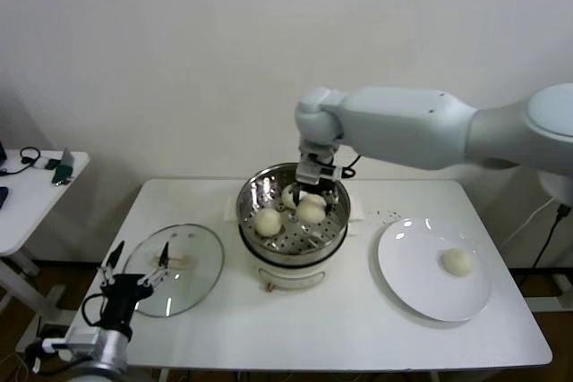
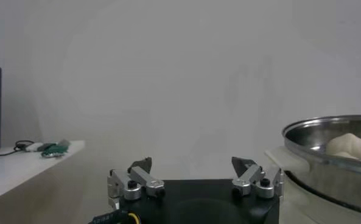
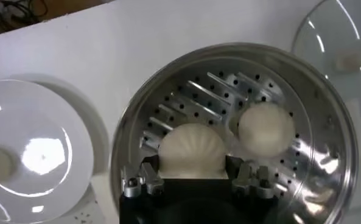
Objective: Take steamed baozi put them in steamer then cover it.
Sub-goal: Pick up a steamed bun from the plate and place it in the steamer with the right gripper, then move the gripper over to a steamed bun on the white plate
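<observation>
While a baozi [image 3: 192, 149] is clamped by the right gripper [image 3: 195, 165] inside the steamer [image 3: 326, 122], the left gripper [image 1: 139, 267] is held wide apart; no writing is legible.

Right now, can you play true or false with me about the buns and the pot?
1. One bun sits alone on the plate. True.
2. The lid is on the steamer. False: it lies on the table, left of the steamer.
3. The right claw is closed on a bun inside the steamer. True.
4. The left claw is holding the lid. False: it is open, holds nothing, and waits near the table's front left corner.
5. The steamer has no buns in it. False: the head view shows three, counting the gripped one.
</observation>
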You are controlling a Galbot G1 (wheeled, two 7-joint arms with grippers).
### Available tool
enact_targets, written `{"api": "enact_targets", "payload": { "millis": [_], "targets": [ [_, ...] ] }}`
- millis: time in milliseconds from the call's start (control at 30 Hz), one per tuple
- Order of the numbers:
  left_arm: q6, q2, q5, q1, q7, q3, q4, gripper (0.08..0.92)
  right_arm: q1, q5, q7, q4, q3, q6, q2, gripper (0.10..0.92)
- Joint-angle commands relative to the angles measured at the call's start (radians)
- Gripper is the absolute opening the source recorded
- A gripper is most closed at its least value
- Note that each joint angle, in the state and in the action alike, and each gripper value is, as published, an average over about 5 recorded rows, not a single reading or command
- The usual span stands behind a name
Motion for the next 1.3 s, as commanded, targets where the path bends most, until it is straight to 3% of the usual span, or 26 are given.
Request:
{"api": "enact_targets", "payload": {
  "millis": [33, 567, 800, 933, 1133, 1300],
  "targets": [
    [0.009, -0.002, -0.011, -0.001, -0.001, -0.004, -0.007, 0.823, -0.090, -0.035, -0.007, -0.050, -0.003, 0.055, 0.102, 0.696],
    [0.011, -0.005, -0.015, 0.001, -0.002, -0.001, 0.002, 0.823, -0.066, -0.021, -0.045, 0.003, -0.014, 0.005, 0.045, 0.713],
    [0.011, -0.004, -0.015, 0.001, -0.002, 0.000, 0.003, 0.823, -0.058, -0.019, -0.042, -0.009, -0.002, 0.001, 0.031, 0.812],
    [0.010, -0.004, -0.013, 0.002, 0.000, 0.000, 0.005, 0.823, -0.015, -0.011, -0.036, -0.005, 0.019, 0.009, 0.013, 0.822],
    [0.011, 0.000, -0.011, -0.003, 0.000, 0.007, 0.003, 0.823, 0.090, 0.059, -0.023, -0.007, 0.025, -0.027, -0.055, 0.823],
    [0.010, 0.004, -0.011, -0.006, 0.000, 0.009, -0.003, 0.823, 0.169, 0.197, 0.026, 0.011, -0.046, -0.161, -0.197, 0.823]
  ]
}}
